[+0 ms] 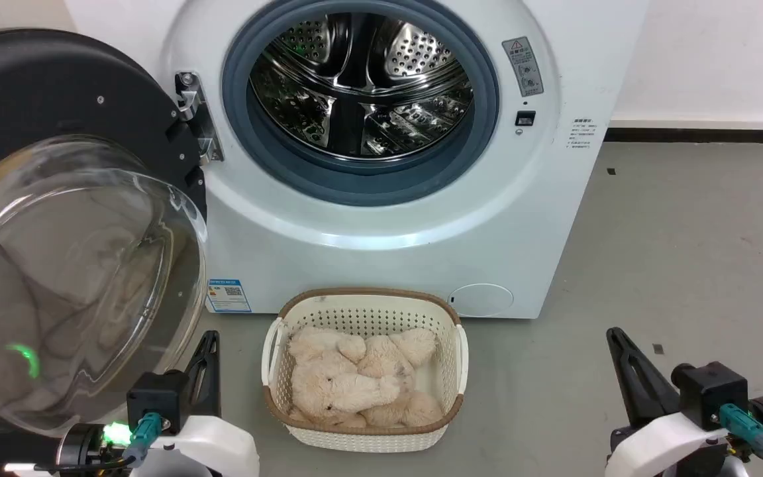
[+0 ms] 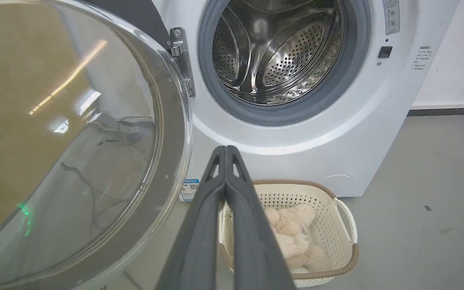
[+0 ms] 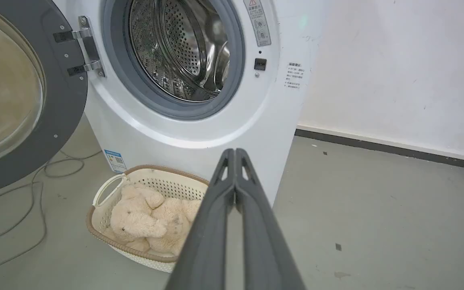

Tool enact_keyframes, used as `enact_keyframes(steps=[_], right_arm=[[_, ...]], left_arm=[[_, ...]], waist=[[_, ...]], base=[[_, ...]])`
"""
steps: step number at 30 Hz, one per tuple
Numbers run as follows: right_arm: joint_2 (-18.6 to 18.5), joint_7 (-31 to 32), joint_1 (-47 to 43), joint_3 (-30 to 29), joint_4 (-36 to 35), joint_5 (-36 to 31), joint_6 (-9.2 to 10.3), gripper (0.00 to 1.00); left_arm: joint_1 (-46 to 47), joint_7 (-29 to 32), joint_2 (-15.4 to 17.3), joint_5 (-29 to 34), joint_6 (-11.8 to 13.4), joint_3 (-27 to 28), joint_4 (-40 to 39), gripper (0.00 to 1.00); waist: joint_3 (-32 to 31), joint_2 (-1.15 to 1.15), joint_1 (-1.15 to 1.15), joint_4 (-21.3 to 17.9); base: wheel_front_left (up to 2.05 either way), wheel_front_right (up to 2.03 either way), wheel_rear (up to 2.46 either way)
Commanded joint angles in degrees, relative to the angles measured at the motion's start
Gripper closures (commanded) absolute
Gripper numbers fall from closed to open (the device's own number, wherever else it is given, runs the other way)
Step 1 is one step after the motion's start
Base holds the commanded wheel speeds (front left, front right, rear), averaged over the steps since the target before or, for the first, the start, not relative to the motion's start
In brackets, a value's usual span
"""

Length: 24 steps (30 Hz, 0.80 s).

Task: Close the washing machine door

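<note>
Well, the washing machine door (image 1: 70, 252) is standing wide open

From the head, we are seeing the washing machine door hanging out at the left of the washing machine (image 1: 381, 238). The left gripper (image 1: 210, 341) is sitting low, just beside the door's glass. The right gripper (image 1: 614, 334) is sitting well apart from it. A basket (image 1: 368, 296) holding a plush toy (image 1: 355, 381) is lying in front of the machine.

From the left wrist, we are seeing that gripper's fingers (image 2: 199, 225) pressed together, holding nothing.

From the right wrist, the other fingers (image 3: 212, 225) are squeezing together too, holding nothing.
</note>
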<state>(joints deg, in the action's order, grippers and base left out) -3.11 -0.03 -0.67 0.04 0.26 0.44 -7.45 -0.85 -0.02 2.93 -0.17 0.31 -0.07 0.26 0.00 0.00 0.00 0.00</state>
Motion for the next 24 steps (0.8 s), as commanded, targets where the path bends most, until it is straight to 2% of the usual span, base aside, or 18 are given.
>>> enact_keyframes(steps=[1,20,21,24], right_arm=[[0.24,0.03,0.67,-0.04,-0.26,-0.44,-0.03,1.0],[0.24,0.03,0.67,-0.04,-0.26,-0.44,-0.03,1.0],[0.0,-0.02,-0.01,0.01,0.01,0.05,0.01,0.0],[-0.01,-0.04,-0.02,0.02,0.05,0.08,0.01,0.0]], left_arm=[[0.85,0.02,-0.05,0.17,-0.31,0.07,-0.26,1.0],[0.85,0.02,-0.05,0.17,-0.31,0.07,-0.26,1.0],[-0.01,-0.02,0.0,-0.03,0.03,0.01,0.01,0.0],[-0.04,-0.04,0.0,-0.03,0.03,-0.05,0.11,0.0]], waist=[[0.0,0.0,0.0,0.0],[0.0,0.0,0.0,0.0],[0.0,0.0,0.0,0.0],[0.0,0.0,0.0,0.0]], base=[[0.0,0.0,0.0],[0.0,0.0,0.0],[0.0,0.0,0.0],[0.0,0.0,0.0]])
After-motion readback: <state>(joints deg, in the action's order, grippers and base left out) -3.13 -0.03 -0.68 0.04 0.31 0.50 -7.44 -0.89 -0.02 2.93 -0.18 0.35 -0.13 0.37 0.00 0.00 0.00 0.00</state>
